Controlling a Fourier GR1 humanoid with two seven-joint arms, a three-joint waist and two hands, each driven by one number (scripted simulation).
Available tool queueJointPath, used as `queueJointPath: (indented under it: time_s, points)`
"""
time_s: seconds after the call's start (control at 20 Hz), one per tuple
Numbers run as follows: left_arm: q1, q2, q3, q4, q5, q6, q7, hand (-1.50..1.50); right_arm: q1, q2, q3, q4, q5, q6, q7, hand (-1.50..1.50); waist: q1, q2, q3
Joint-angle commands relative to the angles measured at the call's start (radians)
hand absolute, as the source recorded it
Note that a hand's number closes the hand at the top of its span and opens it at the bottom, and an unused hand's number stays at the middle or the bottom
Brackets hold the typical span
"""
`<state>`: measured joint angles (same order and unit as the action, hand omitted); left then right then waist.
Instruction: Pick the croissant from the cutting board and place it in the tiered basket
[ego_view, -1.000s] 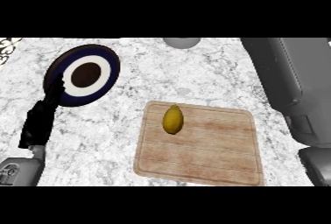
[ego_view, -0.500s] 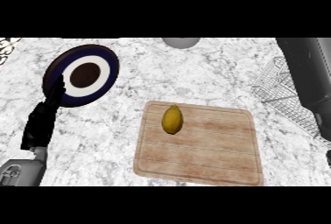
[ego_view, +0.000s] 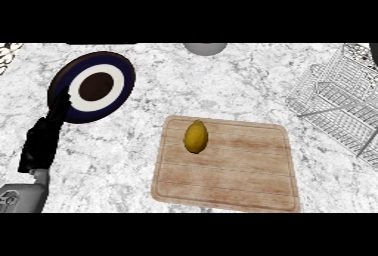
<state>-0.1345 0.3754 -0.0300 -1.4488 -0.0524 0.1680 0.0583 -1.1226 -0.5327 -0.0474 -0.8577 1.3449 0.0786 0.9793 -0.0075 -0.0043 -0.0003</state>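
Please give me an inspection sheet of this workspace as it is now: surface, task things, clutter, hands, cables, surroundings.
Surface: marble counter, grey-white.
Job's things: croissant on the cutting board, near its far left corner; wire tiered basket at right, apart from the board.
Clutter: dark blue and white plate; grey round object at far edge.
Hands: left hand fingers straight, beside the plate; right hand nothing seen.
Cables: nothing seen.
Surroundings: black-and-white patterned surface past the counter's far left edge.

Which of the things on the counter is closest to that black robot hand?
The round plate with the dark blue rim, white ring and brown centre. The left robot hand reaches its lower edge, while the wooden cutting board and wire tiered basket lie farther right.
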Motion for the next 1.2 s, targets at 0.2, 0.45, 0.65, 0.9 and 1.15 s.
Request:
queueJointPath:
  time_s: [0.2,0.45,0.65,0.9,1.15]
  points:
    - [-0.033,-0.008,0.020,0.030,-0.024,-0.020,-0.005,0.00,0.121,-0.073,-0.087,-0.080,-0.106,0.055,-0.139,1.50,0.007,0.004,0.000]
    - [-0.037,-0.006,0.054,0.023,0.004,-0.048,-0.010,0.00,0.258,0.008,-0.124,-0.180,-0.165,0.008,-0.108,1.50,0.007,0.003,0.000]
    - [-0.016,-0.039,0.012,0.009,-0.030,-0.031,-0.006,0.00,0.274,-0.002,-0.254,-0.174,-0.275,0.001,-0.099,1.50,0.009,0.004,0.001]
    - [-0.021,-0.036,0.034,-0.015,-0.040,-0.028,0.005,0.00,0.339,0.046,-0.289,-0.190,-0.316,-0.068,-0.091,-1.50,0.014,0.005,0.001]
    - [-0.037,-0.061,0.042,0.058,-0.058,-0.016,-0.024,0.00,0.419,0.082,-0.300,-0.346,-0.327,-0.209,-0.116,-1.50,0.004,0.004,0.000]
